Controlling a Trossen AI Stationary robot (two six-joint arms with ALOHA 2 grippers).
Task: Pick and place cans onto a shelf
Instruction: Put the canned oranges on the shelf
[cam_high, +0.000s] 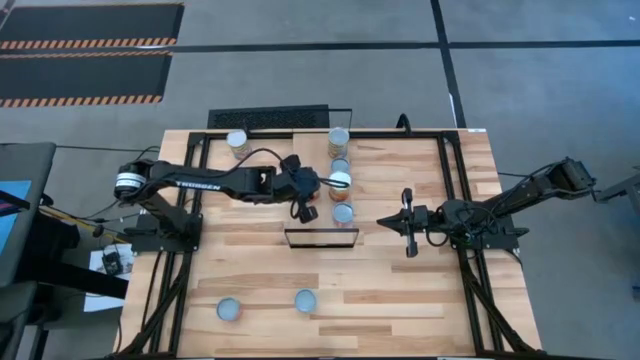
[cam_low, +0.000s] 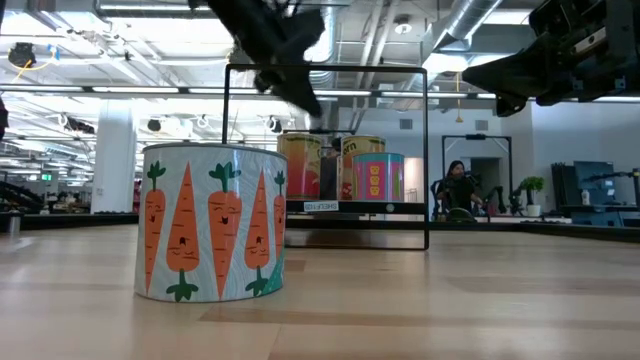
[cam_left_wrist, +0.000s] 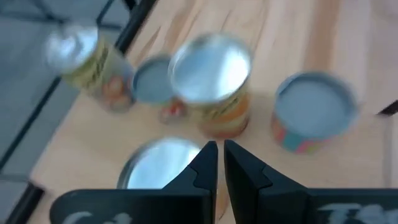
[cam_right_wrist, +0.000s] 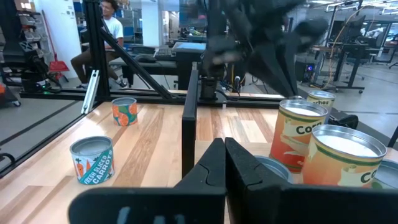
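Four cans (cam_left_wrist: 211, 81) just ahead of left hand (cam_left_wrist: 220, 163), fingers nearly together, empty.

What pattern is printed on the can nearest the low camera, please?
Orange carrots with green tops on a pale label, on the can; clearest in the low view.

1. "FRESH SLICED CARROT", printed in white on the side of the small silver-topped tin (cam_right_wrist: 92, 160) with a teal-and-white label.
2. "Co…", cut-off dark letters on the orange label of the tall silver-lidded tin (cam_right_wrist: 300, 136), at 3 o'clock from the carrot tin.
3. "TROSSEN", faint white lettering along the dark left arm (cam_high: 195, 183).
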